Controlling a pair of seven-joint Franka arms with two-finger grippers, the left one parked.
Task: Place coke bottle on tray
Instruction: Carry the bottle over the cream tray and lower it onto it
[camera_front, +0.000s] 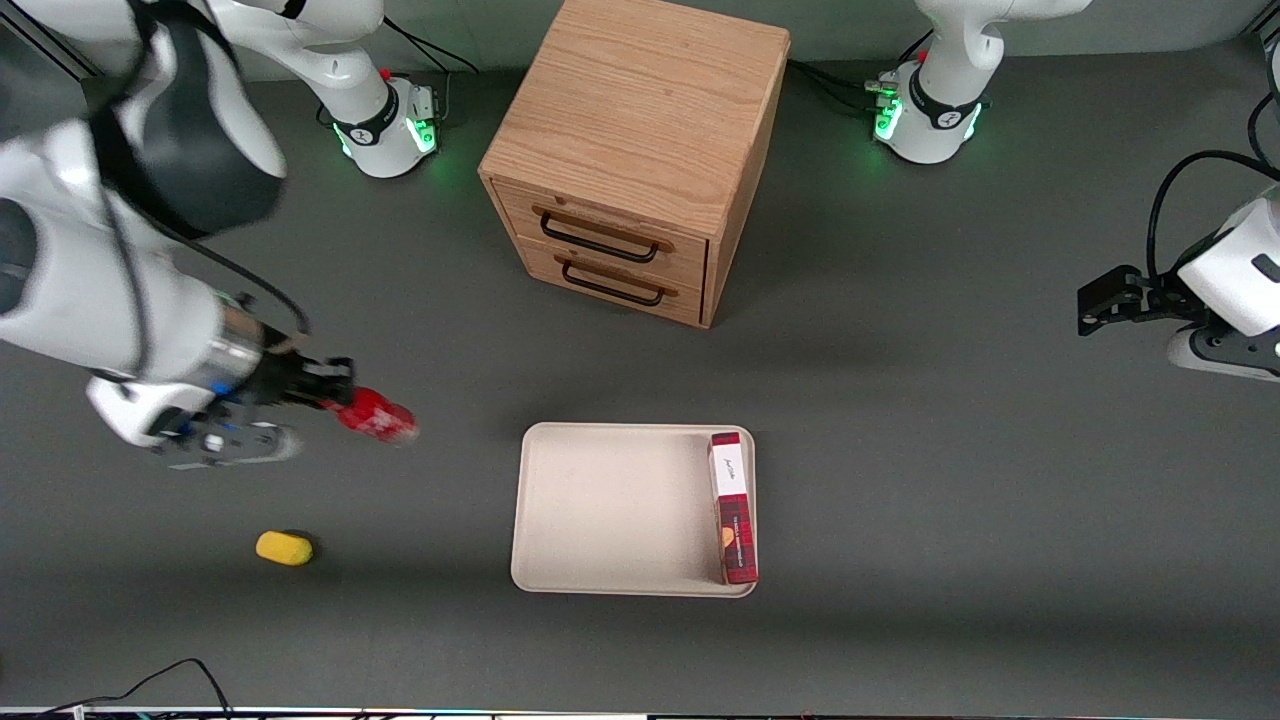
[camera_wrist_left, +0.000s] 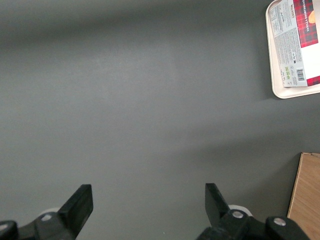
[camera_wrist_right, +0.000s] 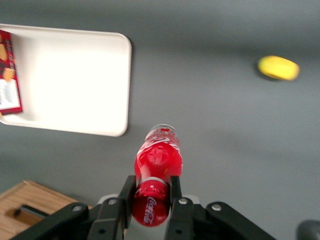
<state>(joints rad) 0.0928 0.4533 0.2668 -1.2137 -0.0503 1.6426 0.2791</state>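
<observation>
My right gripper (camera_front: 335, 400) is shut on the coke bottle (camera_front: 378, 416), a small red bottle with white lettering. It holds the bottle by the cap end, hanging upright above the table, with the clear base pointing down. In the right wrist view the two black fingers (camera_wrist_right: 126, 192) press the red cap of the coke bottle (camera_wrist_right: 157, 165). The beige tray (camera_front: 610, 510) lies in front of the drawer cabinet, nearer the front camera, and the bottle is apart from it, toward the working arm's end. The tray also shows in the right wrist view (camera_wrist_right: 75, 80).
A long red plaid box (camera_front: 733, 507) lies on the tray along its edge toward the parked arm. A small yellow oval object (camera_front: 284, 548) lies on the table nearer the front camera than the gripper. A wooden two-drawer cabinet (camera_front: 630, 160) stands farther back.
</observation>
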